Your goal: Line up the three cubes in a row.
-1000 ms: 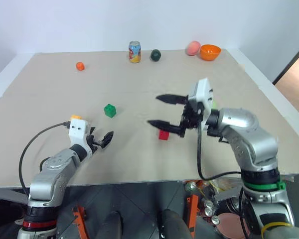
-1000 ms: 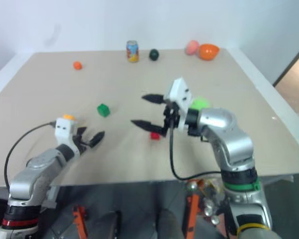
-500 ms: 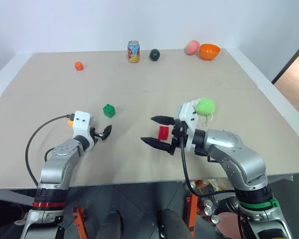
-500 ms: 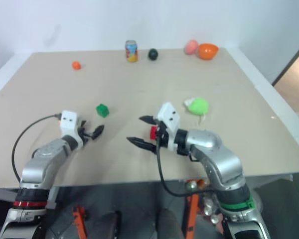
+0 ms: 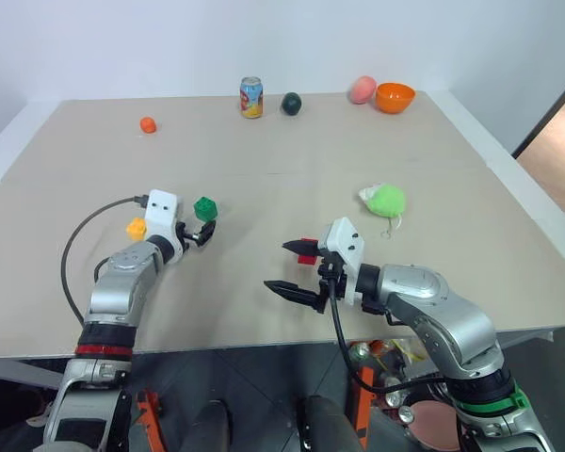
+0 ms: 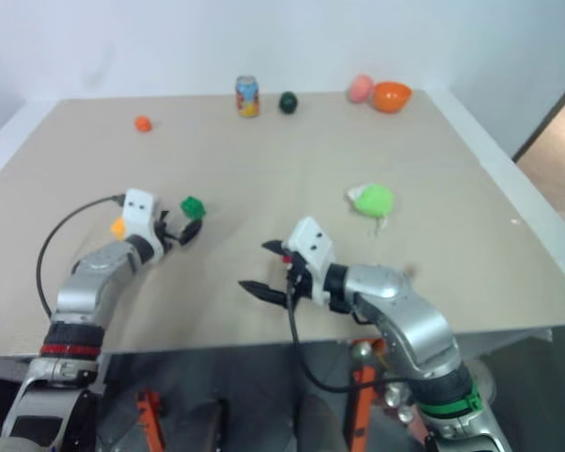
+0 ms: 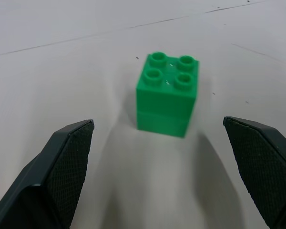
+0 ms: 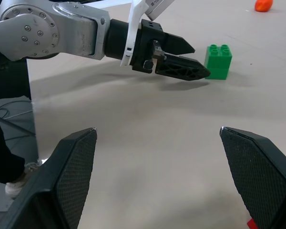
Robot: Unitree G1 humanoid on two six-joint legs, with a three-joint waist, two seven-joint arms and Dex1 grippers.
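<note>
The green cube (image 5: 205, 208) stands on the table just ahead of my left gripper (image 5: 207, 233), which is open. In the left wrist view the green cube (image 7: 168, 93) sits centred beyond the two spread fingers (image 7: 66, 157). Left of that wrist lies the yellow-orange cube (image 5: 136, 227). My right gripper (image 5: 284, 266) hangs open low over the table near the front edge. The red cube (image 5: 307, 256) peeks out behind its upper finger, not held. In the right wrist view the left gripper (image 8: 181, 59) nearly touches the green cube (image 8: 218, 62).
A fuzzy green plush (image 5: 386, 200) lies to the right of the middle. Along the far edge stand a soda can (image 5: 251, 97), a dark green ball (image 5: 291, 103), a pink egg shape (image 5: 362, 89) and an orange bowl (image 5: 395, 96). A small orange ball (image 5: 148, 124) sits far left.
My left gripper has reached forward up to the green cube, uncovering the yellow-orange cube beside its wrist. My right gripper has sunk and drawn back toward the front edge, staying open.
</note>
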